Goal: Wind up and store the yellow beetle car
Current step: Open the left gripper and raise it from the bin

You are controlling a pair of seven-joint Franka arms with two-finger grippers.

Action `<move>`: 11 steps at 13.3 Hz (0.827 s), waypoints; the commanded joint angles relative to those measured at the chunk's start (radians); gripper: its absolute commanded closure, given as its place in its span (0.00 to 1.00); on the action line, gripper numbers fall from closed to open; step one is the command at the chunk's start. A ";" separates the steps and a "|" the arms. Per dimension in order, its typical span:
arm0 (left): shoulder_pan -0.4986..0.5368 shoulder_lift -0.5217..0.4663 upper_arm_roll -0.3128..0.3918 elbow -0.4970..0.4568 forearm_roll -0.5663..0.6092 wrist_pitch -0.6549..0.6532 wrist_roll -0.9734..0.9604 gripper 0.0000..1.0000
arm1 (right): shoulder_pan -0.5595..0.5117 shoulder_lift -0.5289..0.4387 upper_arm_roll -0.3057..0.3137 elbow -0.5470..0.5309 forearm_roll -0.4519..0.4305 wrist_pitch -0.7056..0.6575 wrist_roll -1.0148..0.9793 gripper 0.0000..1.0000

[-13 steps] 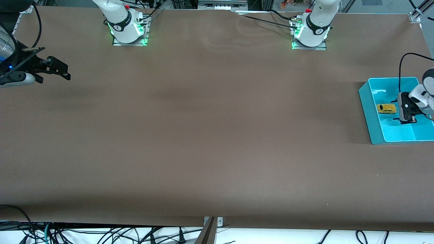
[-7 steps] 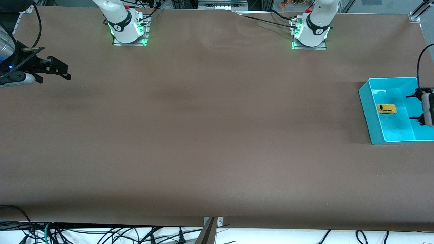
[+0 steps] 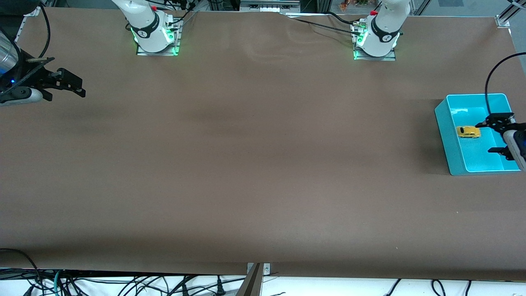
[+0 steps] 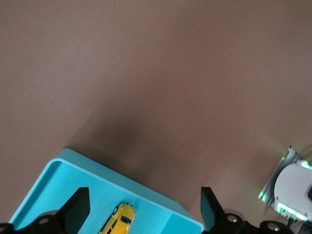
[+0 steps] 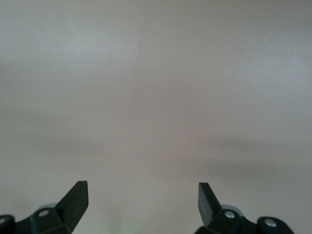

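Observation:
The yellow beetle car [image 3: 468, 132] lies on the floor of a teal bin [image 3: 446, 135] at the left arm's end of the table. My left gripper [image 3: 485, 137] hangs over the bin, open and empty, with the car apart from its fingers. In the left wrist view the car [image 4: 118, 223] shows inside the bin [image 4: 73, 175] between the spread fingers of the left gripper [image 4: 144, 204]. My right gripper [image 3: 80, 88] waits over the right arm's end of the table, open and empty. The right wrist view shows it [image 5: 143, 192] over bare table.
The brown table cover [image 3: 263, 164] spans the whole view. The two arm bases [image 3: 156, 35] [image 3: 376, 41] stand along the table edge farthest from the front camera. Cables hang below the near edge.
My left gripper has lifted away from beside the car and swung over the bin toward the table's end. The car has stayed in the bin. The right arm has not moved.

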 commanded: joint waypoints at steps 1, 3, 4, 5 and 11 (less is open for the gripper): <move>-0.031 -0.024 -0.026 0.034 -0.025 -0.039 -0.140 0.00 | -0.004 0.010 0.004 0.028 -0.006 -0.024 0.014 0.00; -0.139 -0.078 -0.003 0.031 -0.028 -0.040 -0.223 0.00 | -0.004 0.009 0.004 0.028 -0.006 -0.025 0.014 0.00; -0.193 -0.130 0.043 0.012 -0.030 -0.040 -0.293 0.00 | -0.004 0.009 0.004 0.028 -0.006 -0.025 0.014 0.00; -0.259 -0.185 0.083 -0.030 -0.031 -0.039 -0.361 0.00 | -0.003 0.009 0.004 0.028 -0.006 -0.025 0.014 0.00; -0.474 -0.429 0.233 -0.229 -0.034 0.106 -0.971 0.00 | -0.003 0.009 0.004 0.028 -0.006 -0.025 0.016 0.00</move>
